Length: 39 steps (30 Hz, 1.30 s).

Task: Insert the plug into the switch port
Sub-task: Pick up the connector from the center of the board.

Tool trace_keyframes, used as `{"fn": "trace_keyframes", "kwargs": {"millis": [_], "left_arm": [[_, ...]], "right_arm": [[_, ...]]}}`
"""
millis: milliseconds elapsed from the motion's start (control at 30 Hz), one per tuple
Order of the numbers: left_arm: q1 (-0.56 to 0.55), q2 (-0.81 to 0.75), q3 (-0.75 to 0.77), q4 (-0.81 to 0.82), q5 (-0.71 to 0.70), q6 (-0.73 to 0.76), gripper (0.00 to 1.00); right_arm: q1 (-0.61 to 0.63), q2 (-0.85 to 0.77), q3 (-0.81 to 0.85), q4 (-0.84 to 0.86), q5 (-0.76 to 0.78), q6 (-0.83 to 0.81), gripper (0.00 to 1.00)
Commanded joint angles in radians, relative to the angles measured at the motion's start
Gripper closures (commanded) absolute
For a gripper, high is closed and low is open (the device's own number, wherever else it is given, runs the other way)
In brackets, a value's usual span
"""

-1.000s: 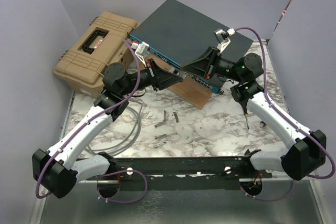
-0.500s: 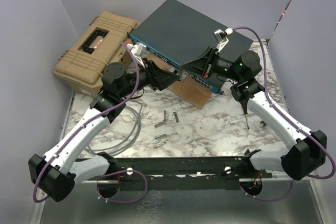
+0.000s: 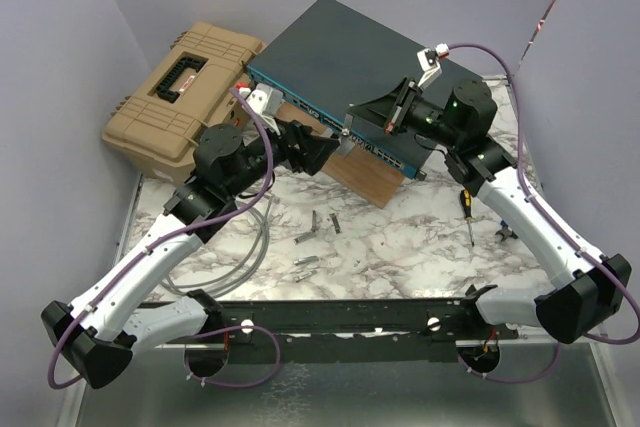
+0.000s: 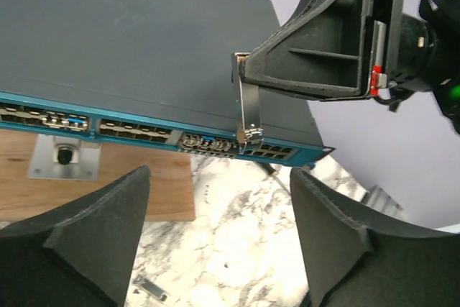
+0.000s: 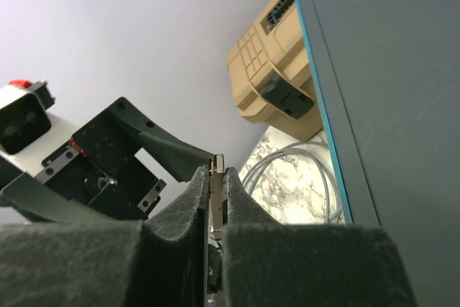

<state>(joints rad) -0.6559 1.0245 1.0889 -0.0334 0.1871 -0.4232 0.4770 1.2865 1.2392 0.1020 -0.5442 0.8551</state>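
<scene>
The right gripper (image 3: 352,125) is clenched on the plug (image 3: 346,135), a thin metal piece pinched flat between its fingers (image 5: 194,199). In the left wrist view the plug (image 4: 248,109) hangs down from the right gripper (image 4: 239,70), and its lower end is in the air in front of the blue face of the switch (image 4: 122,41). It is not seated in a socket. The left gripper (image 3: 325,147) is released: its fingers (image 4: 93,242) stand wide apart with nothing between them, just in front of that blue face and facing the plug.

The switch (image 3: 350,57) lies at the back of the marble table (image 3: 400,247), its near edge over a wooden board (image 3: 360,175). A tan toolbox (image 3: 185,87) sits beside it on the left. A grey cable (image 3: 250,247) lies under the left arm, and a screwdriver (image 3: 468,212) lies under the right arm.
</scene>
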Motion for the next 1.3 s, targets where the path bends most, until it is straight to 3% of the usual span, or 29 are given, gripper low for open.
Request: {"fn": "trace_keyframes", "kwargs": {"millis": [0, 400, 533, 1267], "left_arm": [[-0.024, -0.014, 0.012, 0.024, -0.137, 0.095, 0.18], [-0.024, 0.072, 0.029, 0.124, -0.003, 0.067, 0.17], [-0.025, 0.114, 0.048, 0.114, 0.012, 0.002, 0.22], [-0.051, 0.210, 0.144, -0.076, -0.114, -0.038, 0.42]], "right_arm": [[0.014, 0.016, 0.057, -0.151, 0.115, -0.007, 1.00], [0.055, 0.073, 0.172, -0.366, 0.302, 0.100, 1.00], [0.065, 0.107, 0.225, -0.447, 0.325, 0.136, 1.00], [0.100, 0.150, 0.280, -0.524, 0.345, 0.206, 1.00]]}}
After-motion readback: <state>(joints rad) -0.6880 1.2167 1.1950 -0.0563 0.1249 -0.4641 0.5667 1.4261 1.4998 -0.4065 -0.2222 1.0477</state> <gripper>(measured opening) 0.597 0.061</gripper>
